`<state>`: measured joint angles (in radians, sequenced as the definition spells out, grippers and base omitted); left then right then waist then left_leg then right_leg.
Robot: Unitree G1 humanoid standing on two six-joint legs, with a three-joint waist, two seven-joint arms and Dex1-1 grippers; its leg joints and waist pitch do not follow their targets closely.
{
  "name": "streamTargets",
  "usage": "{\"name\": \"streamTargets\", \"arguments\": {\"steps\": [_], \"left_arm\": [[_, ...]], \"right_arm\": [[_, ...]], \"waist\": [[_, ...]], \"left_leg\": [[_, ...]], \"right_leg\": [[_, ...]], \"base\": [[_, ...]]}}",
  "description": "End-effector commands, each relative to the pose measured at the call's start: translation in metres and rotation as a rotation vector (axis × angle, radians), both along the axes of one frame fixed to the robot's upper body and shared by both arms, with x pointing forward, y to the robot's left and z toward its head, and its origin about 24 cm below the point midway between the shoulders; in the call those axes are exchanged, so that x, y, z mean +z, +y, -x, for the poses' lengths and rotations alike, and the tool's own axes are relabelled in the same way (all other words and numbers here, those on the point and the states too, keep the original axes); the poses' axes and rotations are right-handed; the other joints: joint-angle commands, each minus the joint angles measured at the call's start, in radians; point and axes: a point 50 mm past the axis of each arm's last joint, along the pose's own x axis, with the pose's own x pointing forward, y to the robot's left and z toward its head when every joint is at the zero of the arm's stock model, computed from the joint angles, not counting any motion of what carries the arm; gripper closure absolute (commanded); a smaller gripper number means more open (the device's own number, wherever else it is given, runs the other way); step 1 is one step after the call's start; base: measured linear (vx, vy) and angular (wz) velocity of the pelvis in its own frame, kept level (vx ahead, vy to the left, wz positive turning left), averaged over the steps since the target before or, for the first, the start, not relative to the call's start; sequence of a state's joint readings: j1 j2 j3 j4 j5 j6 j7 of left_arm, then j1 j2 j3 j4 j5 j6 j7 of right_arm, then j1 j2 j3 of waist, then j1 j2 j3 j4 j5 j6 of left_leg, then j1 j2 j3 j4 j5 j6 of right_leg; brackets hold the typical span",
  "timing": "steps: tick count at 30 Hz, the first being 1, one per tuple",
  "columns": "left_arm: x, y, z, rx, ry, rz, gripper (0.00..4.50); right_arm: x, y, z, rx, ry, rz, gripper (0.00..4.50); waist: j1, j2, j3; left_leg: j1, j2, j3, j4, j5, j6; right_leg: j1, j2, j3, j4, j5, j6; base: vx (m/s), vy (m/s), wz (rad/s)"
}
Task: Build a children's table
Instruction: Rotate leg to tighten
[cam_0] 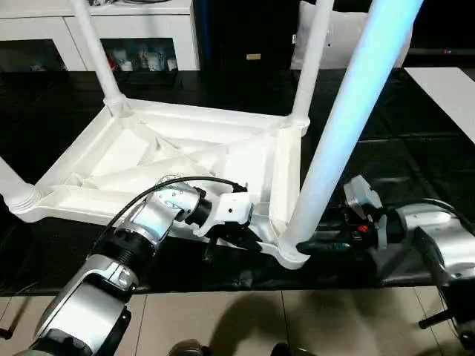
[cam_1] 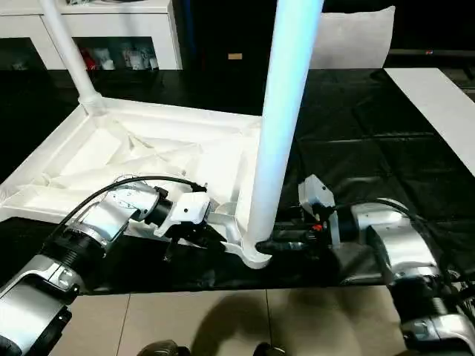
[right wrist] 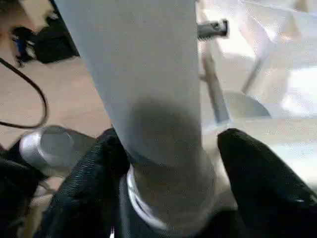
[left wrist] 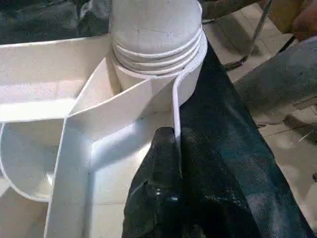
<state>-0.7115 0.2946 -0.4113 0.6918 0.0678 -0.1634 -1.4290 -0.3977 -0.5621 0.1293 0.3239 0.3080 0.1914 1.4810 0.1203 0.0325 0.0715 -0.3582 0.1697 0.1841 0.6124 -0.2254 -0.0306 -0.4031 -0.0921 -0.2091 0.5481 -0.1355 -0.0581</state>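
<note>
The white table top [cam_0: 185,159] lies upside down on the black-covered table, ribs facing up, with a leg standing in each corner socket. The near right leg [cam_0: 349,126] rises from its socket [cam_0: 291,256] at the front edge. My right gripper [cam_0: 312,243] is shut on this leg just above the socket; its fingers [right wrist: 84,183] press both sides of the tube [right wrist: 143,89]. My left gripper [cam_0: 249,241] is shut on the top's near rim [left wrist: 176,114], left of that socket, one finger [left wrist: 158,168] inside the rim wall.
A white cabinet [cam_0: 133,30] with glass doors stands at the back left. A flat white board [cam_0: 445,96] lies at the far right on the black cover [cam_0: 386,148]. Tiled floor [cam_0: 260,319] begins just past the table's front edge.
</note>
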Motion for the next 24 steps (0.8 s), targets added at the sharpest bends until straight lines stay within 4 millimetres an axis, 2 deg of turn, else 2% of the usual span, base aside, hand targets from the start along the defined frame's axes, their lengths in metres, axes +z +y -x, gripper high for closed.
{"name": "streamTargets", "arguments": {"steps": [1, 3, 10, 15, 18, 20, 21, 22, 23, 24], "left_arm": [[0.015, -0.01, 0.001, -0.096, -0.059, 0.01, 4.5], [0.014, -0.01, 0.002, -0.103, -0.058, 0.008, 4.5], [0.013, -0.007, 0.002, -0.104, -0.047, -0.002, 4.5], [0.013, -0.006, 0.002, -0.091, -0.029, 0.006, 4.5], [0.014, -0.011, -0.001, -0.007, -0.002, 0.047, 4.5], [0.014, -0.016, -0.004, 0.074, 0.009, 0.079, 4.5], [0.014, -0.017, -0.004, 0.08, 0.009, 0.08, 4.5], [0.013, -0.025, -0.008, 0.173, 0.012, 0.1, 4.5], [0.012, -0.028, -0.009, 0.212, 0.01, 0.107, 4.5], [0.012, -0.032, -0.01, 0.243, 0.013, 0.114, 4.5]], "right_arm": [[0.002, 0.001, -0.001, 0.029, -0.003, -0.008, 1.77], [0.002, 0.003, 0.0, 0.047, 0.01, -0.015, 1.87], [-0.001, 0.006, 0.004, 0.092, 0.059, -0.025, 2.47], [-0.001, 0.008, 0.007, 0.101, 0.084, -0.053, 2.52], [-0.002, 0.015, 0.012, 0.068, 0.105, -0.122, 2.53], [-0.003, 0.022, 0.011, -0.02, 0.107, -0.162, 2.53], [-0.003, 0.023, 0.011, -0.029, 0.105, -0.162, 2.53], [-0.006, 0.034, 0.004, -0.179, 0.066, -0.156, 2.53], [-0.008, 0.038, -0.001, -0.249, 0.052, -0.148, 2.53], [-0.009, 0.041, -0.005, -0.308, 0.042, -0.139, 2.53]], "waist": [[-0.002, -0.02, -0.086], [0.0, -0.022, -0.086], [0.003, -0.022, -0.084], [0.006, -0.02, -0.086], [0.014, -0.017, -0.088], [0.014, -0.016, -0.083], [0.013, -0.018, -0.081], [0.009, -0.018, -0.076], [0.006, -0.019, -0.074], [-0.007, -0.02, -0.068]], "left_leg": [[0.005, 0.091, -0.038, -0.064, -0.035, 0.128], [0.004, 0.09, -0.037, -0.064, -0.031, 0.129], [0.005, 0.088, -0.035, -0.065, -0.043, 0.122], [0.006, 0.091, -0.037, -0.065, -0.033, 0.118], [0.008, 0.096, -0.038, -0.064, -0.014, 0.12], [0.007, 0.093, -0.036, -0.066, -0.026, 0.112], [0.009, 0.089, -0.035, -0.067, -0.045, 0.097], [0.011, 0.083, -0.033, -0.069, -0.072, 0.08], [0.013, 0.083, -0.034, -0.071, -0.081, 0.068], [0.013, 0.074, -0.035, -0.073, -0.112, 0.047]], "right_leg": [[0.071, -0.102, 0.089, -0.056, -0.297, -0.054], [0.071, -0.103, 0.09, -0.054, -0.288, -0.057], [0.07, -0.102, 0.089, -0.06, -0.324, -0.043], [0.071, -0.102, 0.089, -0.057, -0.308, -0.047], [0.07, -0.106, 0.093, -0.051, -0.276, -0.061], [0.069, -0.105, 0.091, -0.057, -0.299, -0.061], [0.069, -0.105, 0.089, -0.065, -0.338, -0.047], [0.067, -0.102, 0.085, -0.076, -0.39, -0.029], [0.067, -0.103, 0.085, -0.079, -0.413, -0.019], [0.069, -0.099, 0.075, -0.093, -0.47, 0.006]], "base": [[0.0, 0.0, 0.0], [0.0, 0.0, 0.0], [0.0, 0.0, 0.0], [0.0, 0.0, 0.0], [0.0, 0.0, 0.0], [0.0, 0.0, 0.0], [0.0, 0.0, 0.0], [0.0, 0.0, 0.0], [0.0, 0.0, 0.0], [0.0, 0.0, 0.0]]}}
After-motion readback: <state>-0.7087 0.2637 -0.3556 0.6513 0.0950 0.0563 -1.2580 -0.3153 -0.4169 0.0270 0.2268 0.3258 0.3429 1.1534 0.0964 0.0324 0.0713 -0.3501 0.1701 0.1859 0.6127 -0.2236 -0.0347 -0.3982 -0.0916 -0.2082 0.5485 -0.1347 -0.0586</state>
